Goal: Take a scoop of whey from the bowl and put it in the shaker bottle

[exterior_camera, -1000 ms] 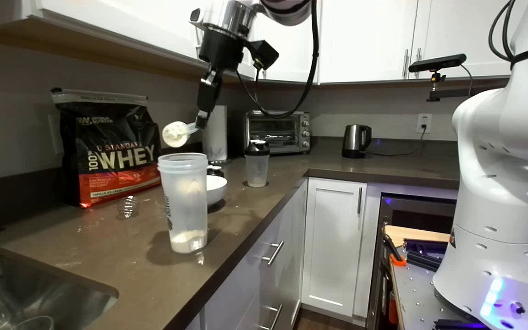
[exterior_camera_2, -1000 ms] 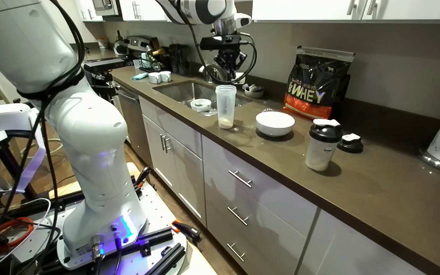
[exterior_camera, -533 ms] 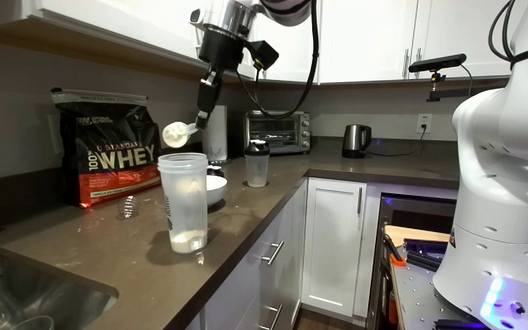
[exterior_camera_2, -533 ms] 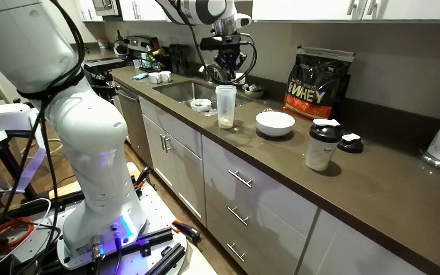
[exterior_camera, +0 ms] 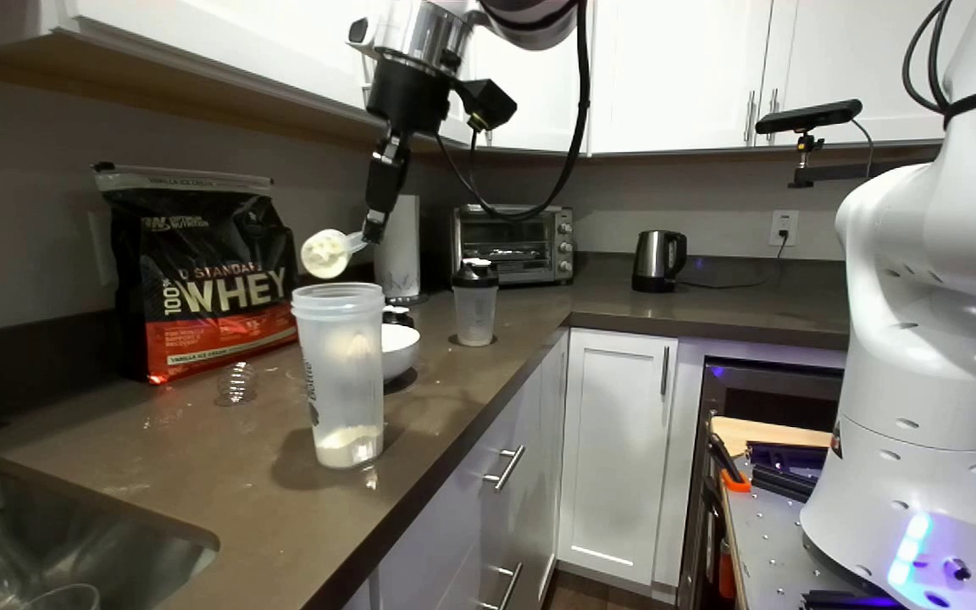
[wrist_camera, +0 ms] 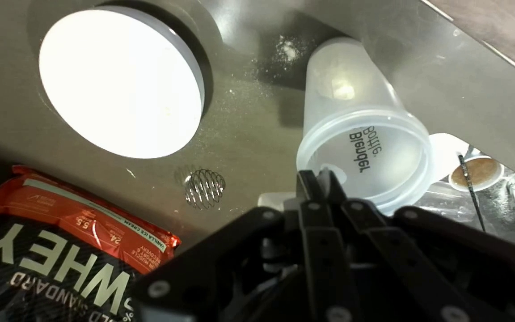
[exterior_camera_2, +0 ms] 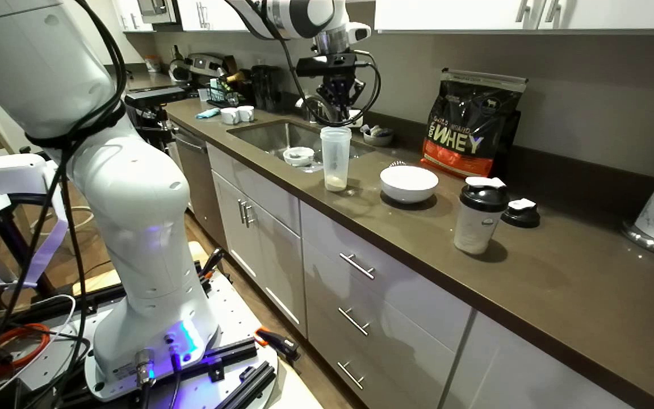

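In an exterior view, the black claw hangs left of the middle, up above the counter, and it is clamped on the short handle of the little scoop. The scoop pokes out on the claw's left, and its round cup is tipped so that the open side faces the camera. Pale whey is in the cup. Just below it in that view stands the tall, cloudy shaker bottle, upright, with its mouth open and a layer of whey at the bottom. Looking down from the wrist, the claw's tips are in front of the bottle's rim, and the scoop is mostly hidden. In an exterior view, the white bowl sits a bit right of the middle, near the bottle but not touching it. The big black and red bag stands behind the bowl, toward the upper right, and a smaller cup with a black lid is at the bowl's lower right. In the wrist view, a curly wire ball lies left of the middle, and some white powder is on the counter near the top, just beside the bottle.
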`<action>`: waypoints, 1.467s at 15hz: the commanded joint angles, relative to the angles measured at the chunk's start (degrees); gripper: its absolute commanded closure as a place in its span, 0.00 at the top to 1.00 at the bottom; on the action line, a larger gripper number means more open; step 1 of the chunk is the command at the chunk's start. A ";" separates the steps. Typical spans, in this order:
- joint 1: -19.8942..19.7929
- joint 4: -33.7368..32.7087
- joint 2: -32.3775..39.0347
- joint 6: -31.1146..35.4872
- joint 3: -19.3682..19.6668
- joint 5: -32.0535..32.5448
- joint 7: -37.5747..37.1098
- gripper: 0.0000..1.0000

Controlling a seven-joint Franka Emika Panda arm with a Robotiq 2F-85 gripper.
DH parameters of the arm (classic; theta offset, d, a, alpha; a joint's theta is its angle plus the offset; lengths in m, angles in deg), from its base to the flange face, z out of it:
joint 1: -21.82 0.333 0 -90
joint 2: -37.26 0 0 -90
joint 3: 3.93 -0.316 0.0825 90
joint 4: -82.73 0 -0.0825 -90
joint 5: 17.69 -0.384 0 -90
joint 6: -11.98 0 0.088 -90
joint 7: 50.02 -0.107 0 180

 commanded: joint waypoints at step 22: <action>0.42 4.51 -1.13 8.88 -1.97 12.66 -6.32 0.01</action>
